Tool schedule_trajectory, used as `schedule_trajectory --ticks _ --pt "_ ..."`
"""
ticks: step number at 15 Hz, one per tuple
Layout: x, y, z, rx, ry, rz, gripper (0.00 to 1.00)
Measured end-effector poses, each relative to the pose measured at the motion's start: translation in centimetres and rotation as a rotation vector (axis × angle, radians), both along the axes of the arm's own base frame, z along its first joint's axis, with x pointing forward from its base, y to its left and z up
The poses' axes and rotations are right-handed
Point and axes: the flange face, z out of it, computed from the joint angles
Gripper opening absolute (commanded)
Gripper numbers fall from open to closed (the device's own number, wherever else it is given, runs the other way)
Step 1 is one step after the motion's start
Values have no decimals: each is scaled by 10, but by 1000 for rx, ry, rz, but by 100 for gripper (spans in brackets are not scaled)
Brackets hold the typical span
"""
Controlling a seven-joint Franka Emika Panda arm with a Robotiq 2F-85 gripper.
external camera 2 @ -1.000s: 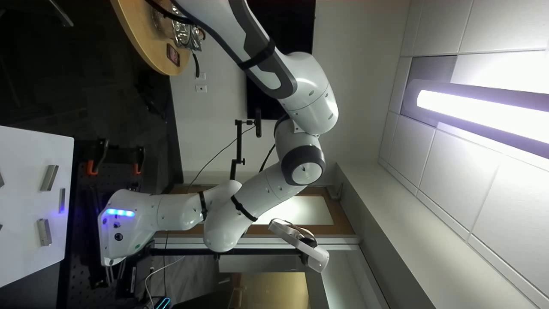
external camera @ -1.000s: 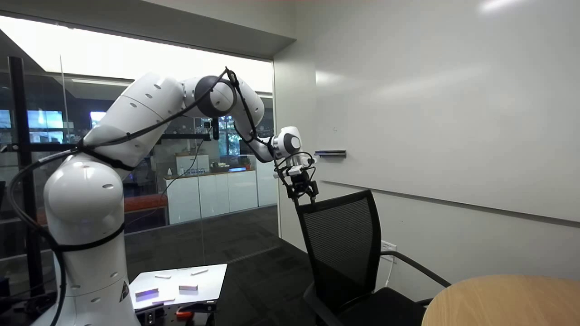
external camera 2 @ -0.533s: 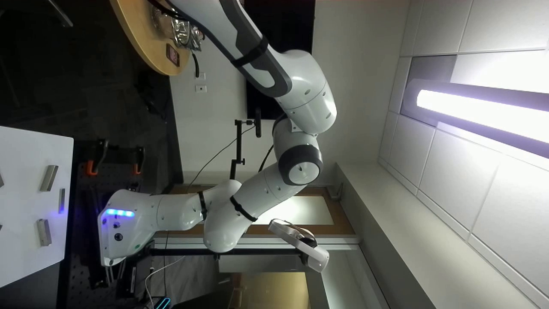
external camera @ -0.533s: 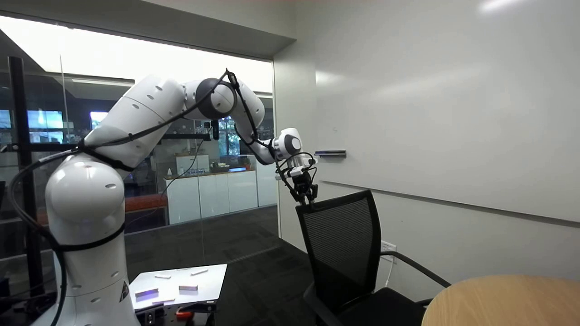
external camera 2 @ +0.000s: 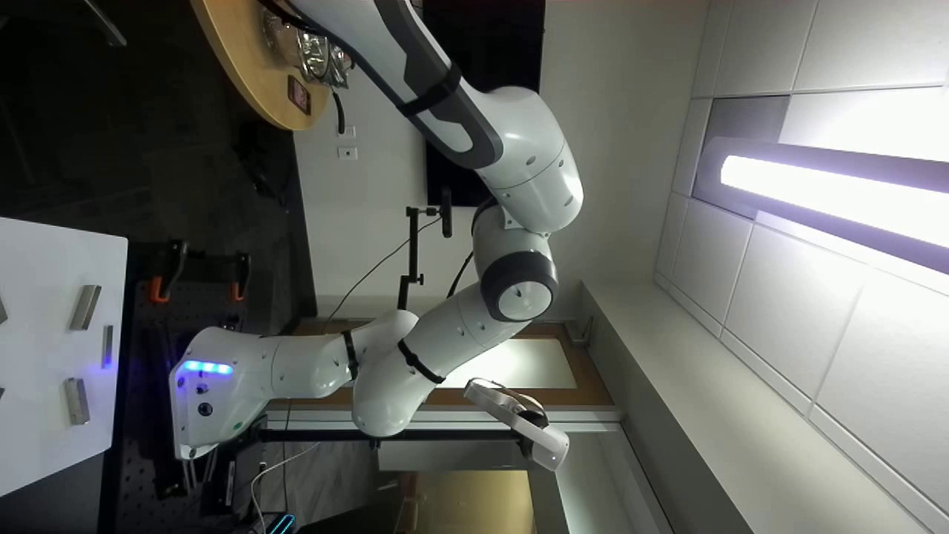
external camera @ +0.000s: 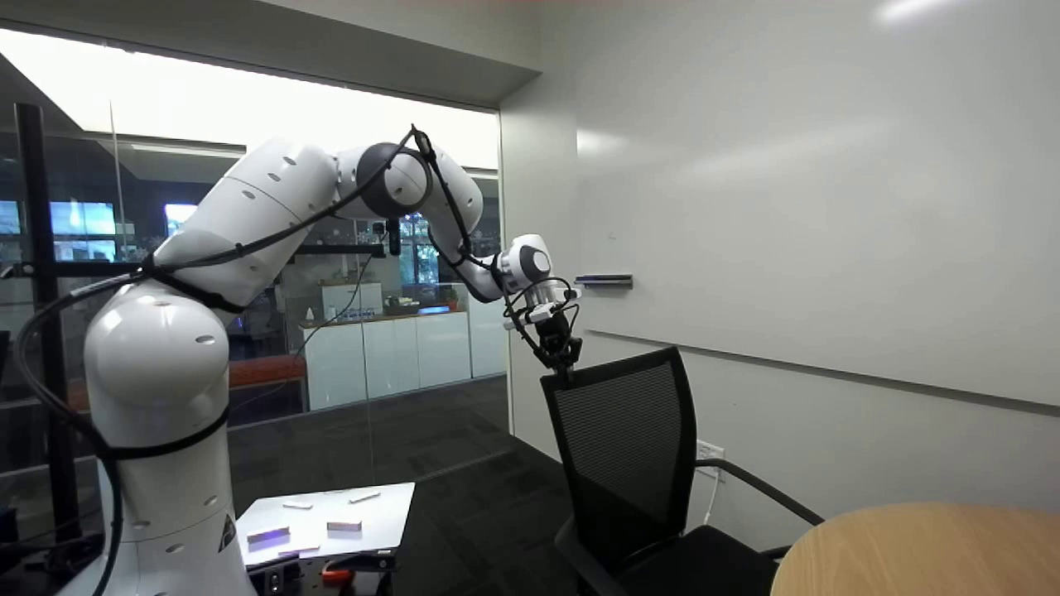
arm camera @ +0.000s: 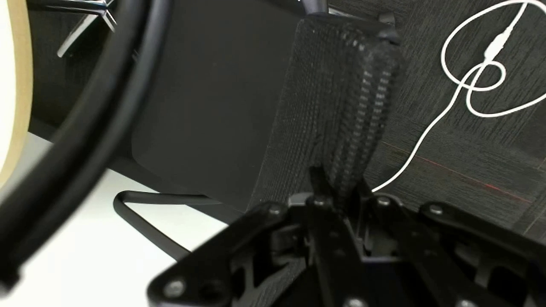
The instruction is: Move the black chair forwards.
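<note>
Black and slim-framed, the chair (external camera: 625, 463) has a tall rectangular back (external camera: 633, 414) of fine mesh, a flat plain seat (external camera: 700, 564) and thin armrests (external camera: 762, 487) that stick out on both sides. It stands just beside the left edge of the round wooden counter (external camera: 927, 546), as seen in an exterior view, with its seat turned towards that edge and its back on the side away from it. The far armrest runs up to the counter's edge; whether the two touch I cannot tell. In the wrist view the mesh looks ribbed and a little shiny, the seat spreads dark and smooth beside it, and behind the back a white cord (arm camera: 496, 46) lies looped on the floor (arm camera: 490, 140).

The white arm (external camera: 265, 194) rises well apart from the counter's left edge, bends over high up, then slopes down to the chair with the wrist (external camera: 527, 261) pointing at the top of the back. A black cable (external camera: 238, 247) is strapped along it, and in an exterior view a blue light (external camera 2: 207, 367) glows on the base (external camera 2: 230, 404). The jaws are pinching the top of the back near one upper corner, one jaw on each side of the mesh
</note>
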Motion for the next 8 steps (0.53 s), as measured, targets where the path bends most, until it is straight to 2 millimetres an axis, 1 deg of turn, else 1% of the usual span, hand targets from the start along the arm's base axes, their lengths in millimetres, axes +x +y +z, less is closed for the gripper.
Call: schedule_trajectory --ticks 3,8 --pt "1 -1 0 7 -8 -39 4" --pt "9 -5 1 53 -5 -193 4"
